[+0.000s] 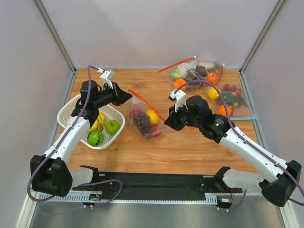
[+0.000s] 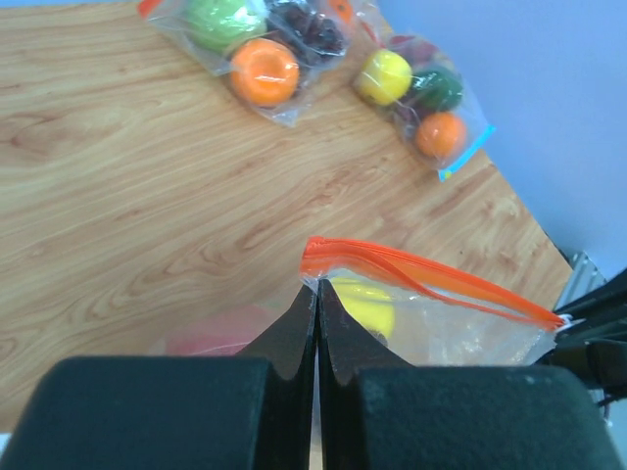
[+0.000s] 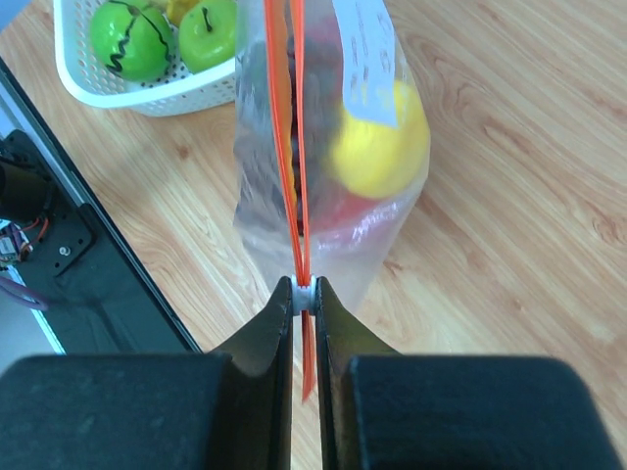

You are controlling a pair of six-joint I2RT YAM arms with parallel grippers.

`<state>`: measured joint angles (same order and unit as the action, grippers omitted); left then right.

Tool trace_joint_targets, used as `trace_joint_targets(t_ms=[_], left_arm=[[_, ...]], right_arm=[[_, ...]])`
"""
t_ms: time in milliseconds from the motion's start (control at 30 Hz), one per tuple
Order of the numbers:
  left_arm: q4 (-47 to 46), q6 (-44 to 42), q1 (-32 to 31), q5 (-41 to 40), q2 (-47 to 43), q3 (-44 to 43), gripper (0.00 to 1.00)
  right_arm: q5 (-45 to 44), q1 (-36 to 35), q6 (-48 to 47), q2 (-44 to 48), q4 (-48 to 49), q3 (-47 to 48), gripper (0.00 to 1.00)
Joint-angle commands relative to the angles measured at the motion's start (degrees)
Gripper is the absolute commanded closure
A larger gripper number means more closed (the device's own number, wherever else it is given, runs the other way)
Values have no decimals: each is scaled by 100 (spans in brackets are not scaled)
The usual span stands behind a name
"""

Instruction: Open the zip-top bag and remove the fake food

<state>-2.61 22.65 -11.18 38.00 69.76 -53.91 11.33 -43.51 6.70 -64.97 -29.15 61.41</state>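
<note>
Zip-top bag (image 1: 146, 118) stands upright at the middle of the worktop (image 1: 190, 147), fake food (image 3: 377, 147) inside. Its red-orange strip (image 2: 431, 279) is held at both ends: left fingers (image 2: 292, 328) pinched shut on one end, right fingers (image 3: 269, 333) clamped narrowly on the opposite end. White basket (image 1: 63, 114) sits just beside the bag.

i'm looking at a clear, crinkly plastic zip-top bag (image 3: 265, 215) with a smooth red-orange strip — inside, a shiny yellow plastic fruit (image 3: 382, 147). the light wooden tabletop (image 3: 509, 196) looks smooth, its grain showing. the white perforated plastic basket (image 3: 147, 98) is glossy — so are the green fruits (image 3: 208, 34).
</note>
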Motion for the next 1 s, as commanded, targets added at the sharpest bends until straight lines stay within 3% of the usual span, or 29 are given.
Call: trace_joint_targets(t_ms=[0, 333, 500, 533, 633, 667, 767, 867, 967], left_arm=[[-275, -60, 221, -495, -120, -76, 100], [-134, -59, 345, -583, -24, -85, 100], [-362, -25, 345, 249, 82, -102, 100], [-450, -7, 345, 382, 108, -102, 100], [-460, -50, 318, 743, 126, -120, 100], [-390, -120, 292, 762, 117, -128, 100], [110, -550, 134, 648, 38, -277, 100], [577, -903, -129, 498, -6, -410, 100], [709, -1034, -279, 463, -41, -427, 100]], right_arm=[[-272, -44, -37, 406, -389, -50, 100], [-500, -44, 68, 731, -785, -217, 100], [-518, -44, 51, 723, -830, -59, 97], [-527, -44, 51, 714, -821, 11, 94], [-597, -44, 33, 609, -812, 318, 71], [-606, -44, 25, 521, -803, 398, 59], [-606, -44, -72, 363, -637, 732, 45], [-693, -44, -186, 152, -365, 987, 38], [-668, -35, -283, -164, -137, 1215, 36]])
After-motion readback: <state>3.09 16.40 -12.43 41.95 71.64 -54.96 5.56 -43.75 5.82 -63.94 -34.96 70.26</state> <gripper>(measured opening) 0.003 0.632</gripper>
